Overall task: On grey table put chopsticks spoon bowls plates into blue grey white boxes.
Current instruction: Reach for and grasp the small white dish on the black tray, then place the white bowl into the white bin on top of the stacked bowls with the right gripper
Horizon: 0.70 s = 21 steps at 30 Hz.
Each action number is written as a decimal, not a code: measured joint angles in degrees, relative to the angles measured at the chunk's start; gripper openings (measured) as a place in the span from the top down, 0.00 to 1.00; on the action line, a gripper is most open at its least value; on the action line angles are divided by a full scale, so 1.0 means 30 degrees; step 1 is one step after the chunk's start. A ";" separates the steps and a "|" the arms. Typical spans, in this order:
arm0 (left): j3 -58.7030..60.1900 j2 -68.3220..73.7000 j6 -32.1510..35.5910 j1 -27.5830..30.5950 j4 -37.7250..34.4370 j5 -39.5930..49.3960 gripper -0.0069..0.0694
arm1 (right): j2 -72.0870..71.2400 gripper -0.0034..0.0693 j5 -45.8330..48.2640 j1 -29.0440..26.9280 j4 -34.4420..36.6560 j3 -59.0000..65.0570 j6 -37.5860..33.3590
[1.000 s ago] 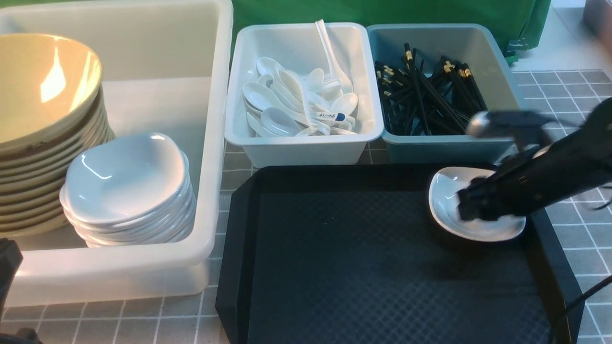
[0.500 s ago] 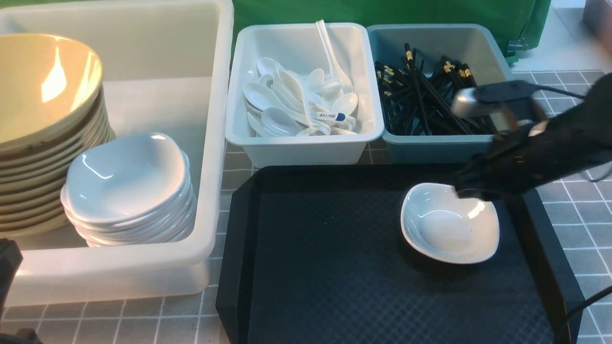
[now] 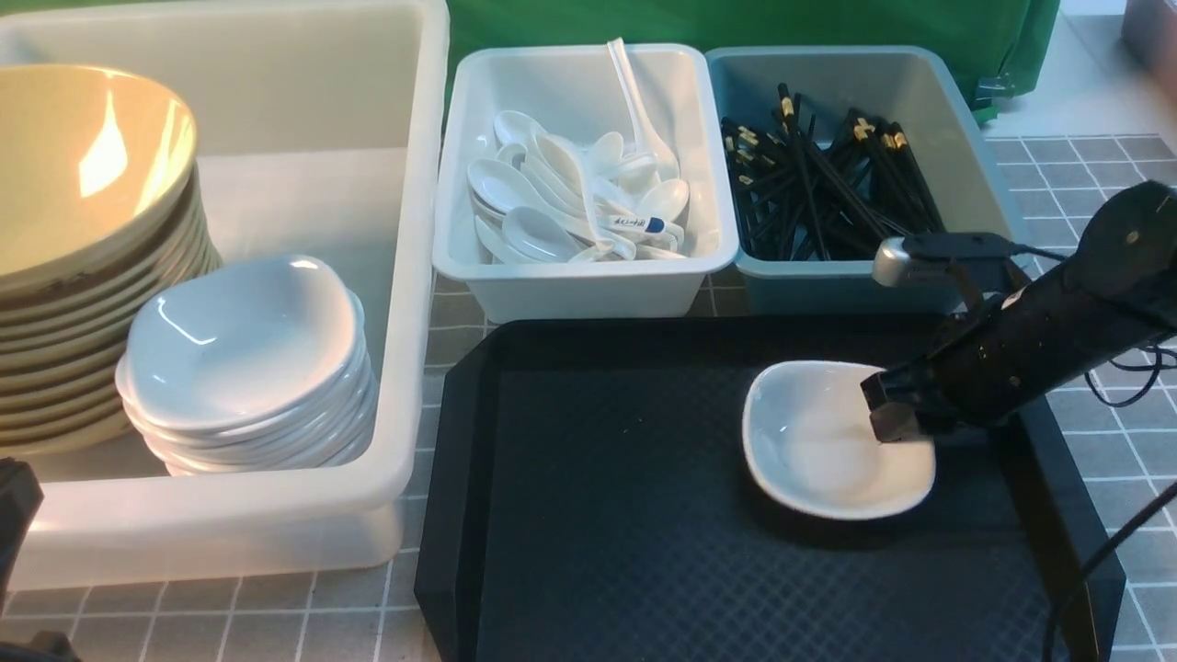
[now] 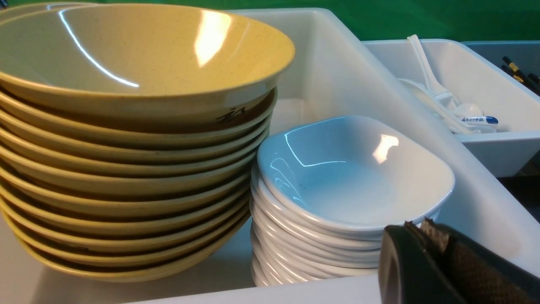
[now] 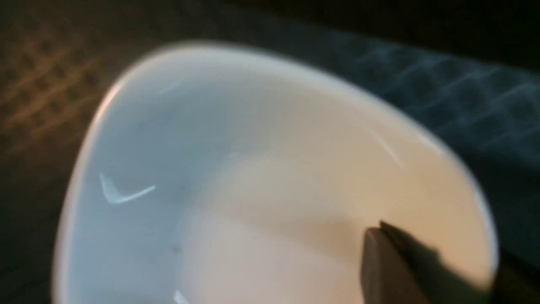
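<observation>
So the plate (image 3: 818, 450) slid further left on the black tray (image 3: 598, 515), and the right gripper (image 3: 897, 418) is still closing on its right rim.

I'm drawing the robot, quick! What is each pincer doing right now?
Left pincer: closed, holding nothing.
Right pincer: partly open, closing on the rim of the white plate in the black tray.
</observation>
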 joint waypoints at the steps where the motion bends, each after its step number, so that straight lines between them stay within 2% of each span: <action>1: 0.0000 0.0000 0.0000 0.0000 0.0000 0.0000 0.92 | -0.0455 0.76 0.0401 0.0030 0.0302 -0.0082 -0.0318; 2: 0.0000 0.0000 0.0000 0.0000 0.0000 0.0000 0.92 | -0.1747 0.85 0.1291 0.0143 0.0701 -0.0408 -0.1011; 6: 0.0000 0.0000 0.0000 0.0000 0.0000 0.0000 0.92 | -0.3870 0.87 0.1810 0.0869 0.2448 -0.1779 -0.2488; 10: 0.0000 0.0000 0.0000 0.0000 0.0000 0.0000 0.92 | -0.4250 0.87 0.0514 0.4039 0.7116 -0.4920 -0.5451; 14: 0.0000 0.0000 0.0000 0.0000 0.0000 0.0000 0.92 | -0.1861 0.87 -0.0003 0.7316 1.0095 -0.7738 -0.7945; 17: 0.0000 0.0000 0.0000 0.0000 0.0000 0.0000 0.92 | 0.0903 0.87 -0.0468 0.9341 1.0716 -1.0776 -0.8730; 21: 0.0000 0.0000 0.0000 0.0000 0.0000 0.0000 0.92 | 0.3448 0.83 -0.0861 1.0302 1.0799 -1.3319 -0.8685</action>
